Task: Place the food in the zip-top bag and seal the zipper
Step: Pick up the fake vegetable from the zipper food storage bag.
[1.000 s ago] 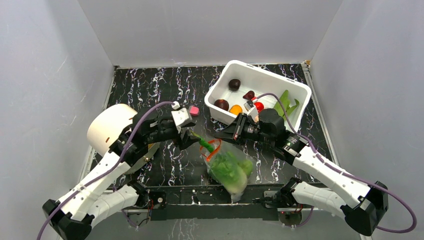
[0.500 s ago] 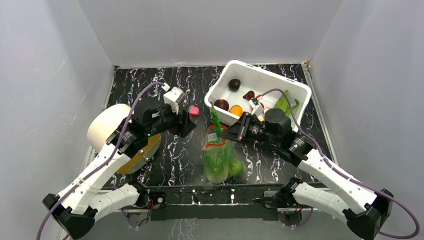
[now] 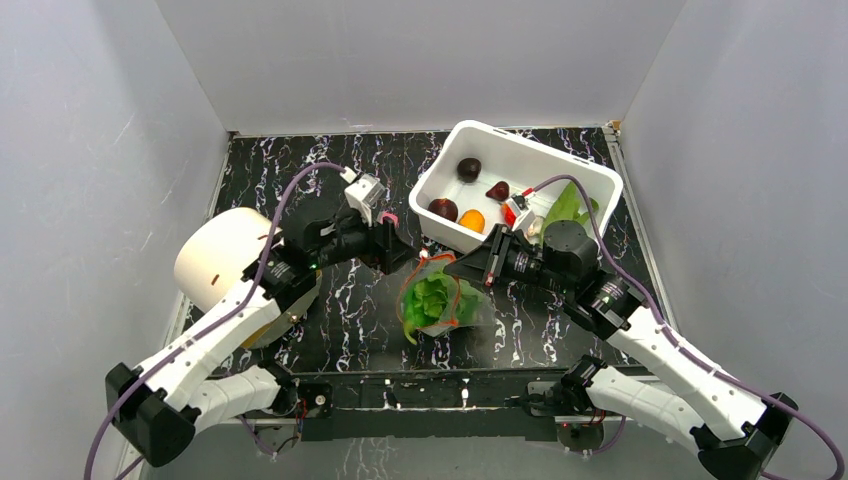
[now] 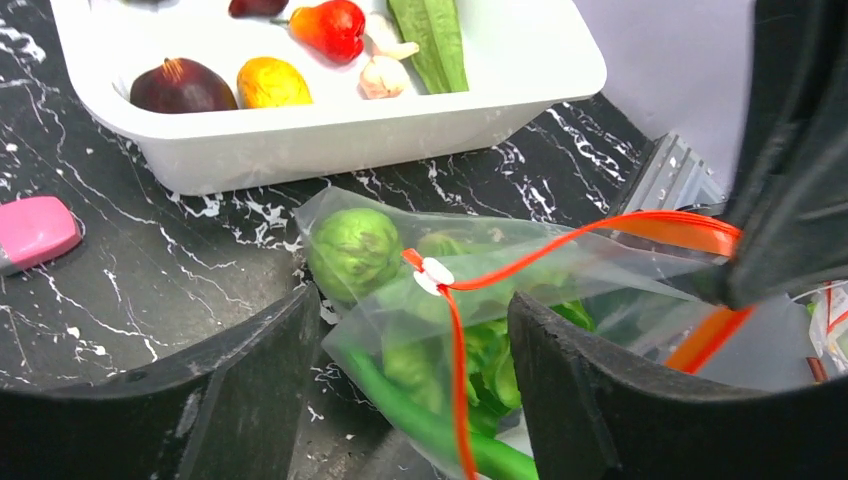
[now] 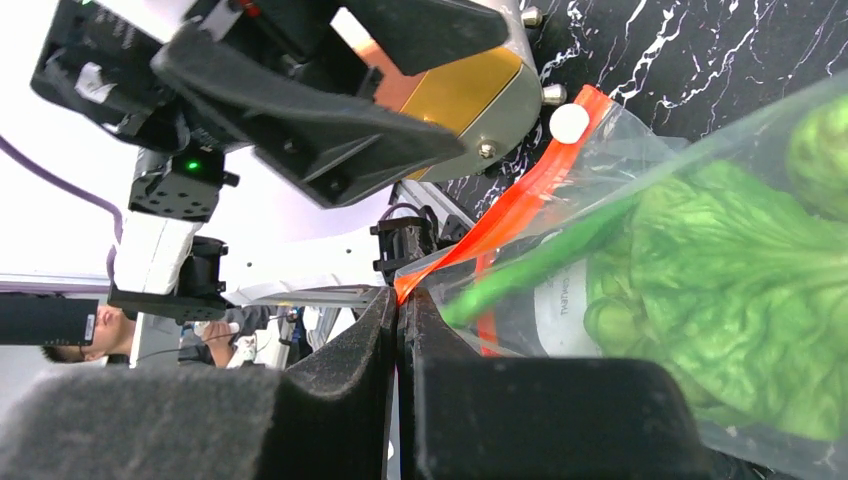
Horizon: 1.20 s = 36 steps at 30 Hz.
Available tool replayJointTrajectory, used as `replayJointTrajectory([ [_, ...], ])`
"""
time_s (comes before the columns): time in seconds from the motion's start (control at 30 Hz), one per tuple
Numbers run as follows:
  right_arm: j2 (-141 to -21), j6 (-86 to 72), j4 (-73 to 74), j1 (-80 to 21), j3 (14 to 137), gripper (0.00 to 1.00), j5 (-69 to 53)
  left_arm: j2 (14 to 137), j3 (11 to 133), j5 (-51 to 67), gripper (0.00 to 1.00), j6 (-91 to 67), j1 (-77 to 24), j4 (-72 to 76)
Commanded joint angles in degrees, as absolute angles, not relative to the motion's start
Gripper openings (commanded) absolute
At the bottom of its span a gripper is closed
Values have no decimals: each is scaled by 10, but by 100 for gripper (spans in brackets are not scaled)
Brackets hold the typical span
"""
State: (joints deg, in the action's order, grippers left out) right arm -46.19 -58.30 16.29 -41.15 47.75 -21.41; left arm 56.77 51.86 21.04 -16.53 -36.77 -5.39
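The clear zip-top bag (image 3: 440, 303) hangs just over the table, between the two arms. It holds the pale-green cabbage (image 5: 740, 290), a green ball (image 4: 355, 250) and a long green pod (image 4: 420, 425). My right gripper (image 5: 400, 298) is shut on one end of the orange-red zipper (image 4: 455, 360), and the bag hangs from it. The zipper's white slider (image 4: 433, 275) sits partway along the strip. My left gripper (image 4: 415, 305) is open, with its fingers on either side of the bag's mouth end. More food lies in the white tub: a purple round (image 4: 180, 87), an orange piece (image 4: 272, 82), a red tomato (image 4: 330, 27), garlic bulbs (image 4: 385, 75) and green pods (image 4: 430, 40).
The white tub (image 3: 580, 175) stands at the back right, close behind the right gripper (image 3: 452, 268). A small pink block (image 3: 388, 218) lies beside the left gripper (image 3: 398, 258). A white cylinder (image 3: 215, 258) stands at the left by the left arm. Grey walls enclose the table.
The green pod, which stuck up out of the bag's mouth, now pokes out toward the near side. The bag swung back from the near edge. My left gripper came back to the bag's mouth and opened wider.
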Motion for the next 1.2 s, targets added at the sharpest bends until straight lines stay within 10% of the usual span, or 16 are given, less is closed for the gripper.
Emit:
replayJointTrajectory([
  [0.0, -445, -591, 107, -410, 476, 0, -228, 592, 529, 233, 65, -168, -368, -33],
  [0.47, -448, -614, 87, -410, 459, 0, -216, 411, 445, 569, 70, 97, -369, -79],
  [0.9, -451, -637, 69, -410, 443, 0, -213, 385, 417, 667, 72, 265, -370, -197],
  [1.17, -451, -650, 51, -409, 433, 0, -218, 411, 366, 680, 68, 180, -371, -9],
])
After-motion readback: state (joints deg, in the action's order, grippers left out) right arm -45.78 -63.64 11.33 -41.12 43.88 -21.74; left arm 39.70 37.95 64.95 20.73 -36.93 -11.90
